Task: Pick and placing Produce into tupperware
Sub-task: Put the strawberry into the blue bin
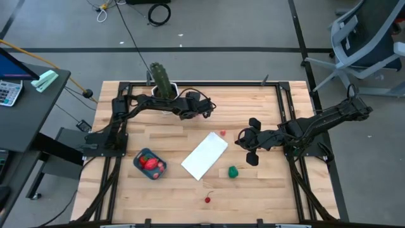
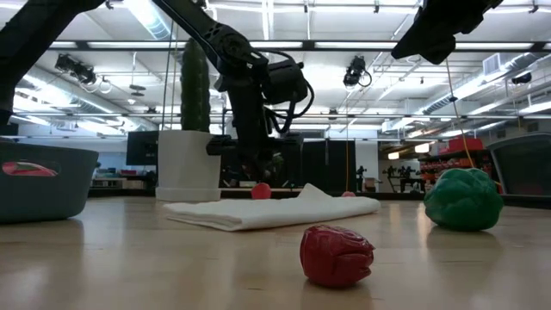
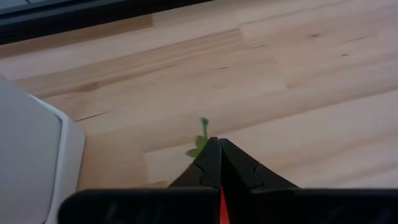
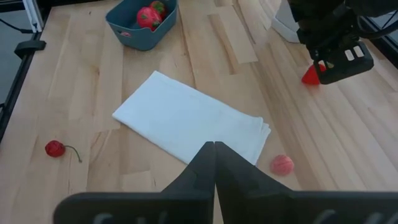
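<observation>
The small teal rounded-rectangular plastic tub [image 1: 149, 164] sits on the light wooden counter [image 1: 253, 190] toward the left arm's side, w/ a few red toy fruits [image 1: 151, 163] inside; the right wrist view shows at least two red pieces in it [image 4: 148, 16], one w/ a green top.

Loose produce on the counter: a green lumpy toy piece [image 1: 233, 171] near the white flat folded cloth panel [image 1: 205, 156], on its right-arm side; a small red cherry w/ thin stem [image 1: 207, 199] near the front edge, well apart from the tub; a pinkish ball [image 4: 282, 164] just beside one corner of the white panel. The low view has the cherry [image 2: 337, 255] closest to the lens and the green piece [image 2: 463, 200] further back.

Left gripper [image 1: 207, 107] is near the far edge, beside the white hexagonal pot [image 2: 188, 164] holding the tall green cactus [image 1: 161, 78]. Its fingers [image 3: 211, 163] are pressed together on nothing, just above a red strawberry [image 4: 311, 75]; red shows btwn them and a green leaf tip [image 3: 200, 142] pokes out in front.

Right gripper [image 1: 252, 149] hovers above the counter btwn the white panel and the right arm's base, w/ the green piece close by. Its fingers [image 4: 205, 165] are closed tip to tip, nothing held.
</observation>
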